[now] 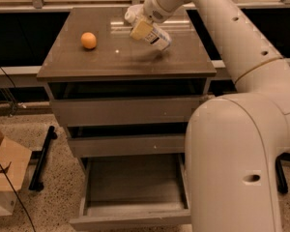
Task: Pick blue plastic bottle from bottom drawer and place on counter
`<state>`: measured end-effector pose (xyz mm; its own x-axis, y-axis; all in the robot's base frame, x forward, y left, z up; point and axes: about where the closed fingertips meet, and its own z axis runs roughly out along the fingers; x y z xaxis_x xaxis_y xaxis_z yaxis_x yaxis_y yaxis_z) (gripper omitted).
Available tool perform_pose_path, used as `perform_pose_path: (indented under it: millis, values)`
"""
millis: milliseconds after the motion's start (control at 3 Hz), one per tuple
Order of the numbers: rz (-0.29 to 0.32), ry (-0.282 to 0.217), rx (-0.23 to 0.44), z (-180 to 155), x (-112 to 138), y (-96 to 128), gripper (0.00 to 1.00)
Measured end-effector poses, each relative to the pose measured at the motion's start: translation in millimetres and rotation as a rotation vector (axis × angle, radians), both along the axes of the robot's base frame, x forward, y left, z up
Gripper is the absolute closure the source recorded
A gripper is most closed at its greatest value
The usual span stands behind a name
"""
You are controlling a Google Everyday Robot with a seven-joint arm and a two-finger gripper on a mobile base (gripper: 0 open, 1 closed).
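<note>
Blue plastic bottle (157, 36): upper middle of the frame, over the far part of the counter (135, 62). It lies tilted, with one end inside the grip and the other pointing down and to the right. A faint dark patch shows on the glossy slab just below it. Whether the lower end touches the slab cannot be told; it looks just above.

Gripper (144, 28): at the top centre of the frame, closed around the bottle's upper part with a yellowish finger pad (141, 30) against it. Nothing else is in its hold. The arm comes in from the large white body that fills the right side of the frame.

Bottom drawer (135, 192): pulled out at the lower centre of the frame. Its grey interior shows nothing inside. The two drawers above it are closed or nearly so.

Orange fruit (88, 40): on the counter towards the upper left, well apart from the bottle.

Cardboard box (5, 170): on the floor at the lower left.

Step, as judged: the pick is done and the placing is in hand.

Next move, as judged: lower the bottle until it rests on the slab, ideally righted or laid flat so it does not roll. Then open the fingers and lift clear, keeping to the open area away from the fruit
</note>
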<state>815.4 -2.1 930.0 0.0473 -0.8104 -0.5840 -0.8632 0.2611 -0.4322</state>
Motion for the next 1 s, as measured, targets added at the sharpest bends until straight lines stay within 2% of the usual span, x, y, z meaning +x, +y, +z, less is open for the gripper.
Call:
perform_pose_path:
  millis: [333,1000]
  values:
    - [-0.060,0.043,0.080,-23.8,21.8,21.6,0.82]
    - [-0.063,0.059,0.086,-33.3,24.4,28.1,0.35]
